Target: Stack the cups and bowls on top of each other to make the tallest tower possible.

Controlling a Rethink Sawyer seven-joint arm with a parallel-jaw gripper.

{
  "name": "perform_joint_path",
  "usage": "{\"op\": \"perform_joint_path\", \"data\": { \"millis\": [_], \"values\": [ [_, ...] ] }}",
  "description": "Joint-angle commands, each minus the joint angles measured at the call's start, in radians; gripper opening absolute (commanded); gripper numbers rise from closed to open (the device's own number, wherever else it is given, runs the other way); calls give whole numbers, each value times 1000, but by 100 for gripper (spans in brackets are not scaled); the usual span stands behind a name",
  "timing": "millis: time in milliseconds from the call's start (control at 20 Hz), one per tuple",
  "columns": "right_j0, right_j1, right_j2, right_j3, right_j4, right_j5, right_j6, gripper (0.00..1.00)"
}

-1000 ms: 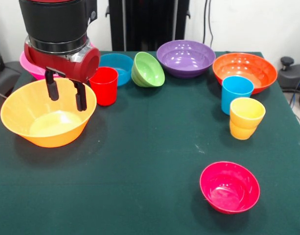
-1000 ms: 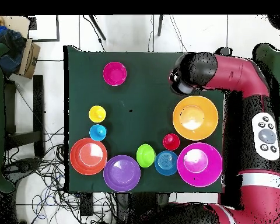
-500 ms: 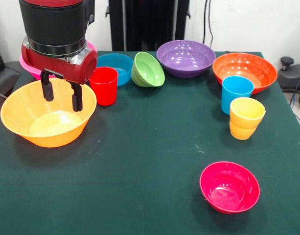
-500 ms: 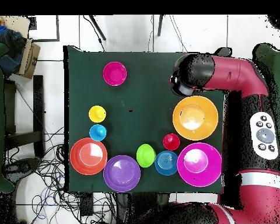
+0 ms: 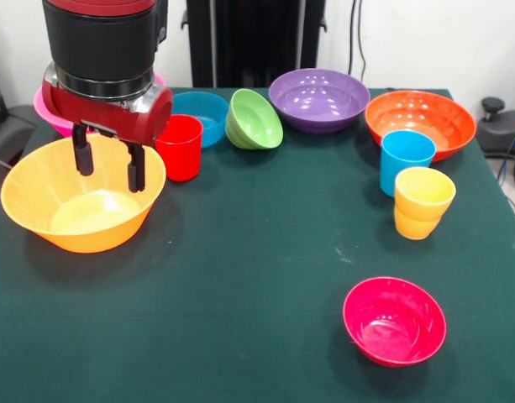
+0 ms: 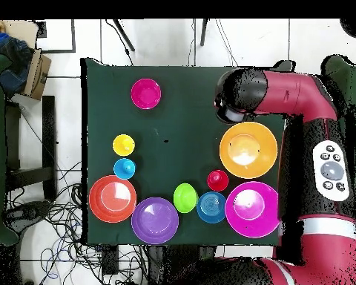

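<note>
While the gripper [image 5: 107, 161] hangs open and empty over the far rim of the yellow-orange bowl [image 5: 81, 211], eleven pieces sit on the green table [image 5: 257, 277], two yellow cups stacked. Seven are bowls: pink [image 5: 47, 111], yellow-orange, blue [image 5: 202, 113], green [image 5: 255, 119], purple [image 5: 319, 99], orange [image 5: 420, 120] and crimson [image 5: 394, 320]. Four are cups: red [image 5: 180, 147] beside the gripper, sky-blue [image 5: 406, 159] and the two yellow [image 5: 423, 202] touching each other near the orange bowl.
</note>
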Motion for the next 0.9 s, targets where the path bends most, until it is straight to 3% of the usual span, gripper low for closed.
{"op": "perform_joint_path", "data": {
  "millis": [50,900],
  "values": [
    [42,39,72,13,-71,14,-292,100],
    [30,41,81,24,-52,16,-276,100]
  ]
}}
